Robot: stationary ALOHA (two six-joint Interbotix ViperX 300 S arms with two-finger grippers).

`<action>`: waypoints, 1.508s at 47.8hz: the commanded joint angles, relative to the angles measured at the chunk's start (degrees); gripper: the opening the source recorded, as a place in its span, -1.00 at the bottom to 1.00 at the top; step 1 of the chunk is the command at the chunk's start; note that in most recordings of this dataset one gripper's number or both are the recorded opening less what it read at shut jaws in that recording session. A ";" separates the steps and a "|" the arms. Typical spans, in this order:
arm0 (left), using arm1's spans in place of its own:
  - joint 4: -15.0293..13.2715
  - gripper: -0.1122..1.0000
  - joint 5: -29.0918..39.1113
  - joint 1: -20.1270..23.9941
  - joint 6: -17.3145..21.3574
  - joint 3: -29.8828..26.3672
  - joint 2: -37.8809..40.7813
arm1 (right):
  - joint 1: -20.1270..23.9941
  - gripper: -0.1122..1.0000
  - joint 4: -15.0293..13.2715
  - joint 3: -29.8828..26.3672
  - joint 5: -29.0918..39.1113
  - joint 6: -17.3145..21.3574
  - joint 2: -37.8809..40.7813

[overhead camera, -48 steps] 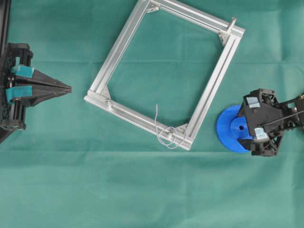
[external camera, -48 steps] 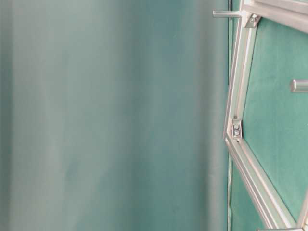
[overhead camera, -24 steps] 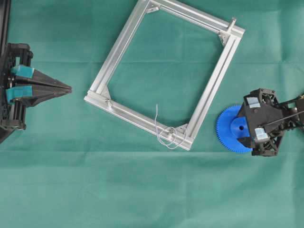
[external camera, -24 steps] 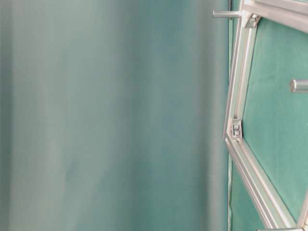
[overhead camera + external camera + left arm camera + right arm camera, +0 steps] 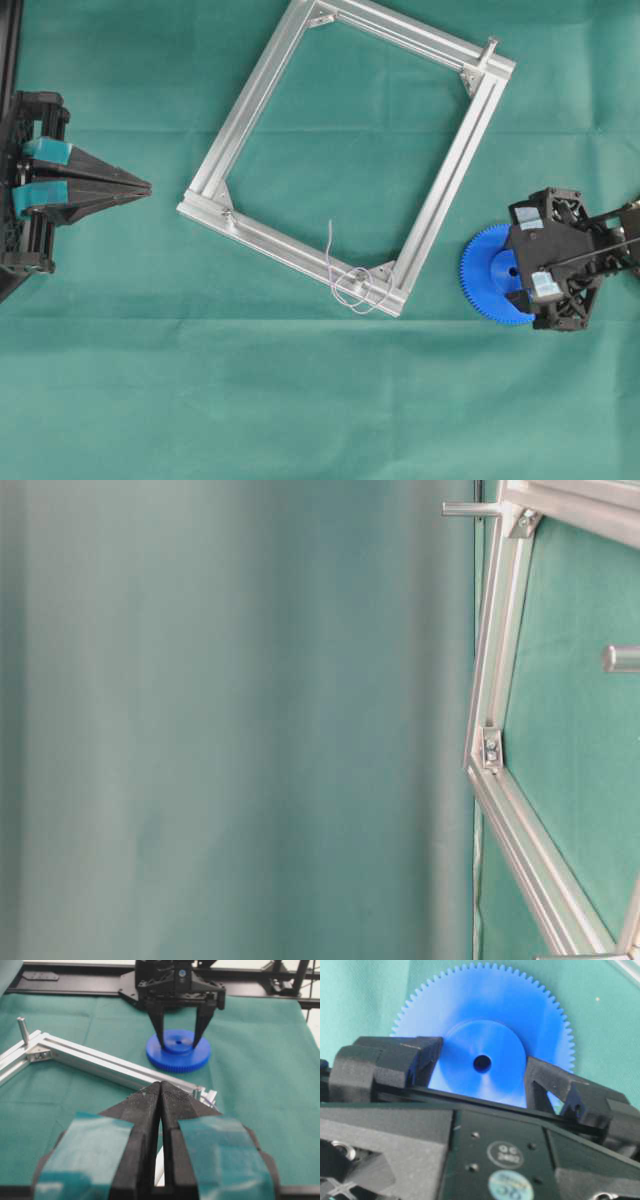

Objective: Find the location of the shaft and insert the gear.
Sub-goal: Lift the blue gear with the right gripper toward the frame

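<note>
The blue gear [image 5: 480,278] lies flat on the green cloth, to the right of the aluminium frame [image 5: 250,100]. My right gripper [image 5: 518,270] stands over it, shut on the gear, one finger pressed to each side of the raised hub [image 5: 470,1040]. The left wrist view shows those fingers [image 5: 161,1030] straddling the hub of the gear [image 5: 177,1059]. The shaft [image 5: 385,283] is a tiny pin at the frame's bottom corner, beside a looped thin wire [image 5: 345,285]. My left gripper [image 5: 148,185] rests far left, shut and empty, its tips [image 5: 161,1085] pointing at the frame.
A taller silver peg [image 5: 490,47] stands at the frame's top right corner, also seen in the left wrist view as the peg [image 5: 22,1030]. The table-level view shows only part of the frame [image 5: 500,620] and blurred green cloth.
My right gripper's fingers have closed in on the gear's hub. Gear and gripper have barely shifted. The left arm has not moved.
</note>
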 commanded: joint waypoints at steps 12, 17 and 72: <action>-0.09 -0.78 -0.26 0.09 -0.09 -1.32 0.44 | 0.26 0.47 0.18 -4.04 6.50 0.18 -5.36; 0.00 -0.78 -0.26 0.09 -0.09 -1.32 0.44 | 0.26 0.47 0.18 -5.27 8.35 0.18 -7.29; -0.09 -0.78 -0.26 0.09 -0.09 -1.32 0.53 | 0.26 0.47 -1.76 -20.83 16.17 0.00 -2.29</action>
